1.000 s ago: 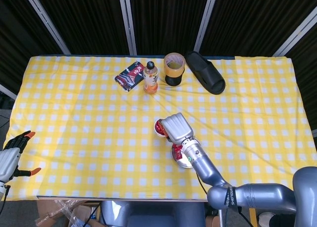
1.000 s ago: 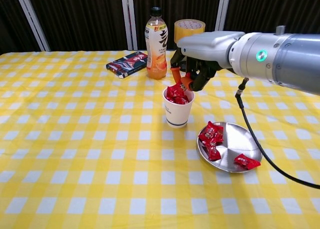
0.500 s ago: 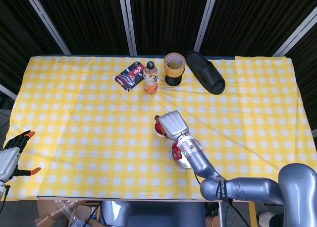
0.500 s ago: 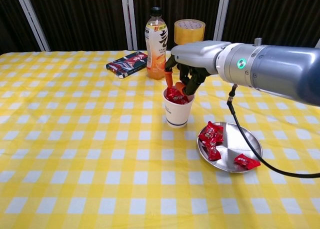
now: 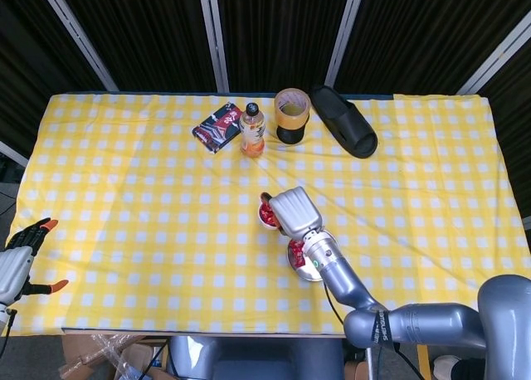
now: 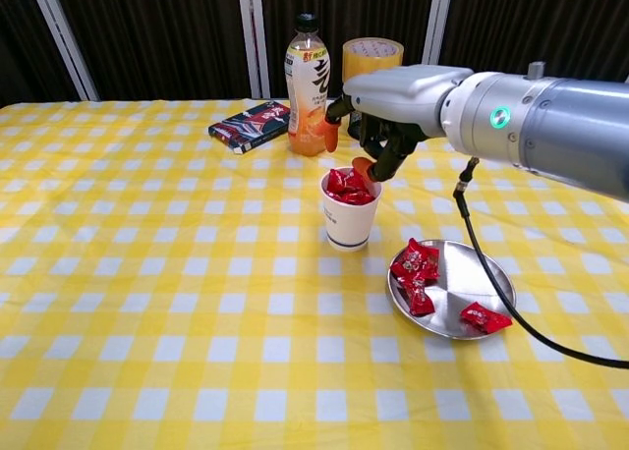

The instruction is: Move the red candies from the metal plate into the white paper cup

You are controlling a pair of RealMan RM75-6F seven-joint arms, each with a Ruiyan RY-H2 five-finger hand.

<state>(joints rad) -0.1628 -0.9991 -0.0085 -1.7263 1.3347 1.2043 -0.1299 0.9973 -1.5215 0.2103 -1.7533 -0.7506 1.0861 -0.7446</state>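
The white paper cup [image 6: 350, 217] stands mid-table with several red candies [image 6: 346, 184] heaped in its mouth. My right hand [image 6: 393, 111] hovers just above and behind the cup's rim, its orange fingertips [image 6: 365, 167] spread with nothing between them. To the right of the cup, the metal plate [image 6: 493, 276] holds three red candies: one [image 6: 417, 260] on its left edge, one [image 6: 418, 297] below that, and one [image 6: 485, 318] at the front. From above, the right hand [image 5: 294, 211] covers part of the cup [image 5: 265, 216] and the plate [image 5: 310, 269]. My left hand [image 5: 20, 260] rests open off the table's left front corner.
An orange drink bottle [image 6: 308, 86], a yellow tape roll [image 6: 371, 53] and a dark snack packet [image 6: 248, 126] stand behind the cup. A black sandal [image 5: 344, 120] lies at the back right. The yellow checked cloth [image 6: 147, 303] covers the table.
The right hand dipped its fingers into the cup, then lifted slightly with thumb and fingers parted. The candy it carried now lies in the cup. The left hand stayed put.
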